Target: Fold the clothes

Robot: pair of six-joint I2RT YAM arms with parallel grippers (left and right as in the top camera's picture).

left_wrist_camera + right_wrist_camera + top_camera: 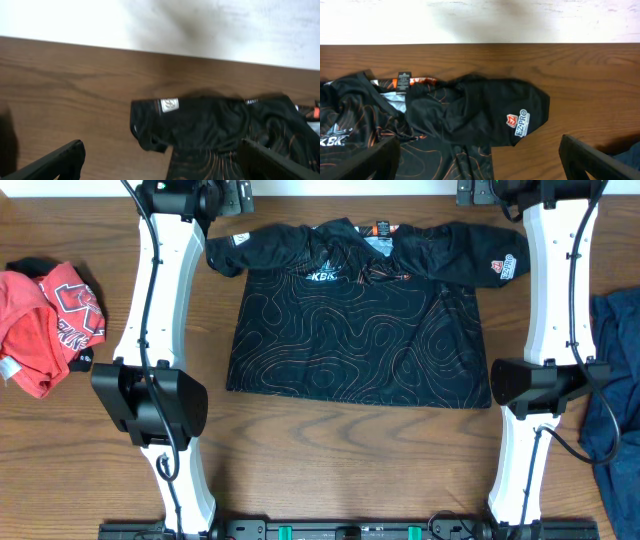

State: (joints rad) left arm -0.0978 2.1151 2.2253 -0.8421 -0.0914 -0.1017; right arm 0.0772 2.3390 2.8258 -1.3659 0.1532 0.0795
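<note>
You've got the black jersey (360, 330) lying spread on the brown wood-grain table (330, 450), btwn the two arms, collar toward the far edge, where a white wall (150, 20) begins. Left gripper (160, 150) & right gripper (479, 145): fingers wide apart, nothing held, each above a sleeve. Red garment (45, 315) lies far left, blue garment (615, 370) far right.

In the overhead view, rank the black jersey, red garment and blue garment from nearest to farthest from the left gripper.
1. Black jersey, centre, sleeve by the left gripper.
2. Red garment, left edge.
3. Blue garment, far right edge.
</note>
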